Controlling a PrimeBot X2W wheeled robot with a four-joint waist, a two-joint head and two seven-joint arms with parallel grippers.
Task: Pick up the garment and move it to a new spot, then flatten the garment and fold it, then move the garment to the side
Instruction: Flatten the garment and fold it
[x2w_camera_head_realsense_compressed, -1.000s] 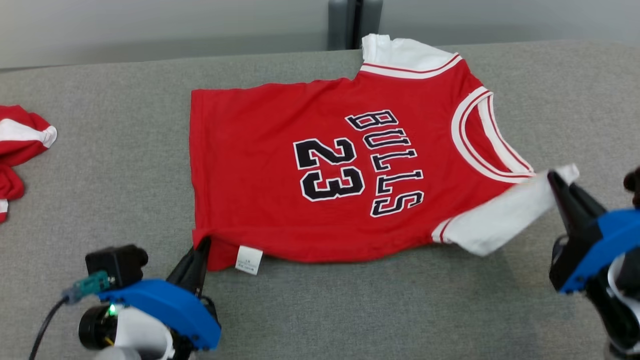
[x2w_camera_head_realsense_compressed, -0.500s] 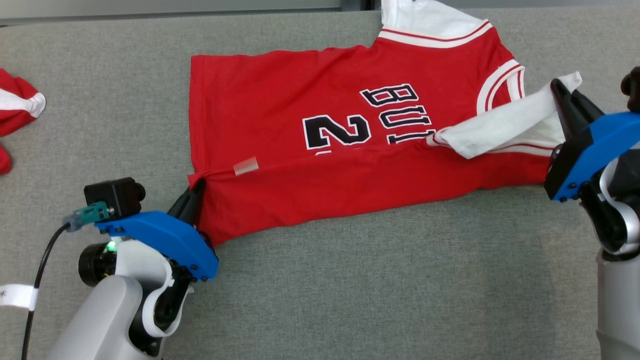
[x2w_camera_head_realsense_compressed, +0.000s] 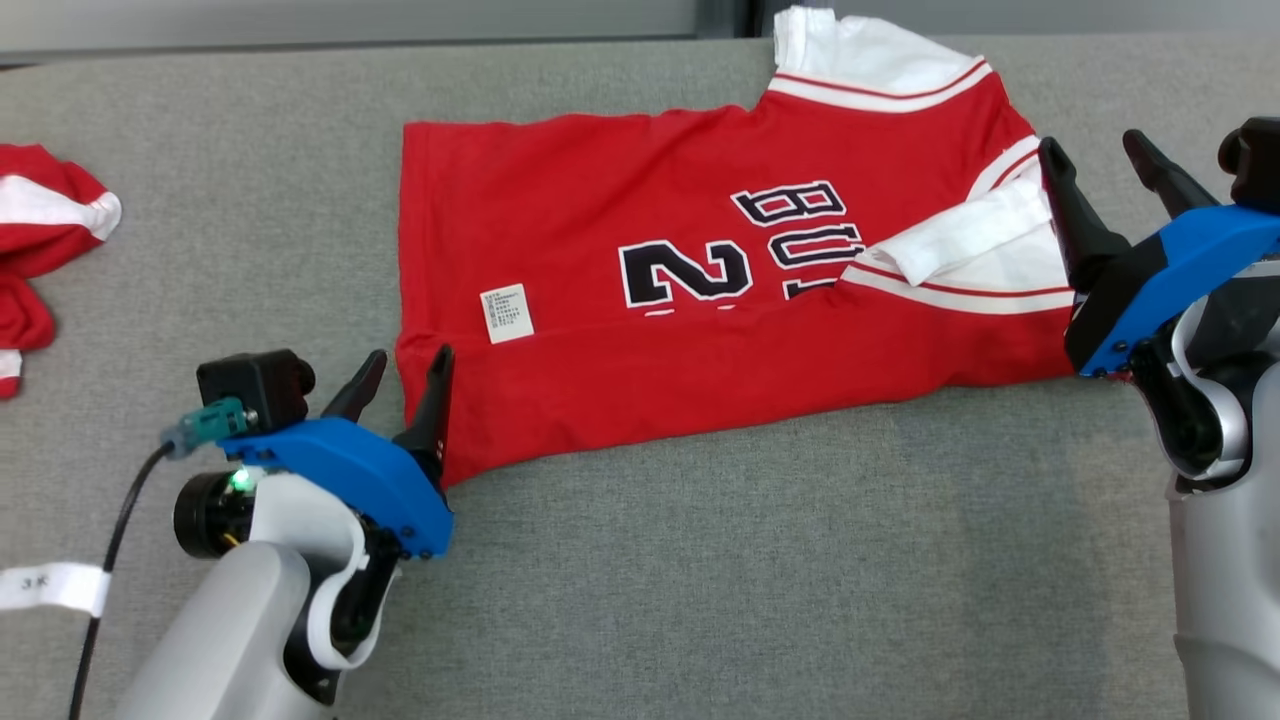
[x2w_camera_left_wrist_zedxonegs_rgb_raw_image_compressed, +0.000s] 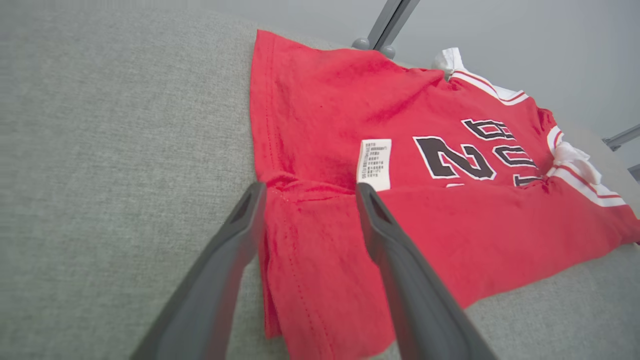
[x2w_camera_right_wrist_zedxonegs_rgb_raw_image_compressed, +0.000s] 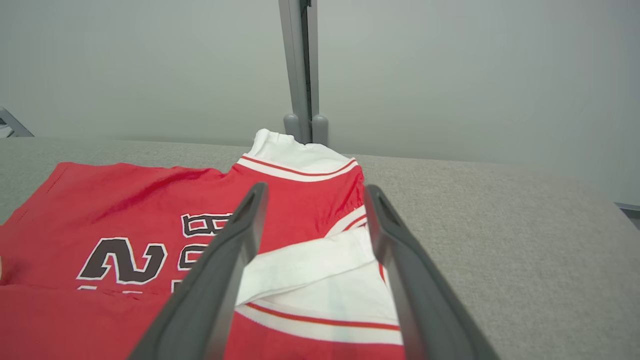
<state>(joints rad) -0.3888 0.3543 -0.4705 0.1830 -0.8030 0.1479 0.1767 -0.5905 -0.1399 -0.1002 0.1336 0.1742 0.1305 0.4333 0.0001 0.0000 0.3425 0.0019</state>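
The garment is a red jersey with white sleeves and black lettering, lying on the grey table. Its near edge is folded up over the front, so part of the number and letters is hidden, and a white care label faces up. My left gripper stands open at the folded left corner of the garment, whose cloth lies between the fingers. My right gripper is open over the white sleeve, which is folded back onto the red cloth.
A second red and white garment lies bunched at the table's left edge. A white tape label sits near the left arm's cable. A grey post stands behind the table's far edge.
Both grippers have opened, letting go of the hem corner and the white sleeve. The near half of the jersey now rests folded over its front, and the care label has turned face up.
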